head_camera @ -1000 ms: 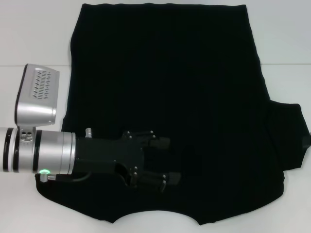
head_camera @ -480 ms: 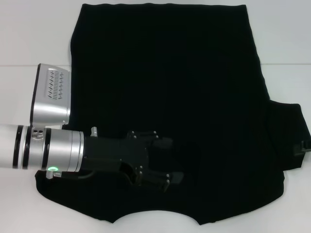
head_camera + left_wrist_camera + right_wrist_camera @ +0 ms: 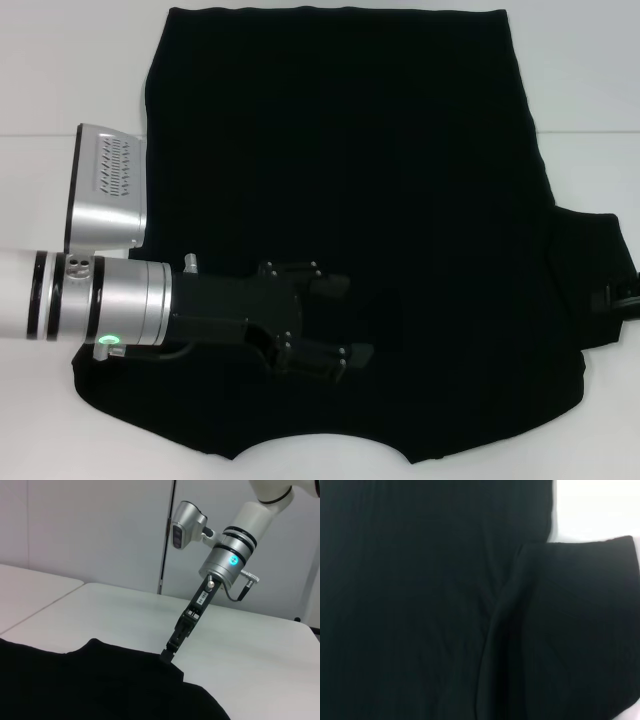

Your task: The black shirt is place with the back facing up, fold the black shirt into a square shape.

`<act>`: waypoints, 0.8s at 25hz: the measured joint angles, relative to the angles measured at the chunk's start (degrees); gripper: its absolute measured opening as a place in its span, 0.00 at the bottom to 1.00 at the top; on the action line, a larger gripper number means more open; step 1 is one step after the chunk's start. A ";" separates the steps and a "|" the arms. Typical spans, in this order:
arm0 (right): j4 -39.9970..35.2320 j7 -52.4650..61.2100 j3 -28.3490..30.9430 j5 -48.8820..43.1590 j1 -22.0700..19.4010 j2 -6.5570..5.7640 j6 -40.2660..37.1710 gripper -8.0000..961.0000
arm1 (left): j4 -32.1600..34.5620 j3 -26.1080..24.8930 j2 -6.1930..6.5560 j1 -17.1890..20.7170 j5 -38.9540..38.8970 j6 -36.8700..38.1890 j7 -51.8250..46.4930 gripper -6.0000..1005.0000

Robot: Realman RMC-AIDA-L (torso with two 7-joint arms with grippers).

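The black shirt point(image 3: 380, 150) lies flat on the white table, plain side up, hem at the far side and neckline at the near edge. Its right sleeve point(image 3: 590, 270) sticks out to the right; no sleeve shows on the left. My left gripper point(image 3: 347, 320) is open and empty, lying over the shirt's near-left part. My right gripper point(image 3: 622, 300) shows only at the right edge of the head view, at the sleeve's outer edge. The left wrist view shows it point(image 3: 169, 655) pointing down with its tip at the cloth edge point(image 3: 100, 685). The right wrist view shows the sleeve point(image 3: 570, 630) close up.
The white table point(image 3: 60, 60) extends around the shirt on the left, right and far side. A table seam runs across on the left point(image 3: 40, 135). A grey wall and a vertical panel line point(image 3: 167, 540) stand behind the table.
My left arm slid right over the shirt, then eased back a little. My right gripper has come into the head view at the right edge, by the sleeve.
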 joint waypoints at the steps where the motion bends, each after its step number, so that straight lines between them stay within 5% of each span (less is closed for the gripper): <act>1: 0.01 0.07 -0.67 -0.02 0.09 0.07 0.34 0.76 | 0.00 -0.03 0.00 0.00 0.00 -0.01 -0.05 0.90; 16: -2.05 0.02 -1.07 0.12 -0.72 0.88 2.52 0.09 | 0.03 -0.43 0.00 0.14 -0.01 -0.15 -0.45 0.90; 20: -5.93 -1.10 1.93 0.47 -2.95 1.89 3.37 0.04 | 0.03 -0.56 -0.14 0.43 -0.09 -0.22 -1.06 0.90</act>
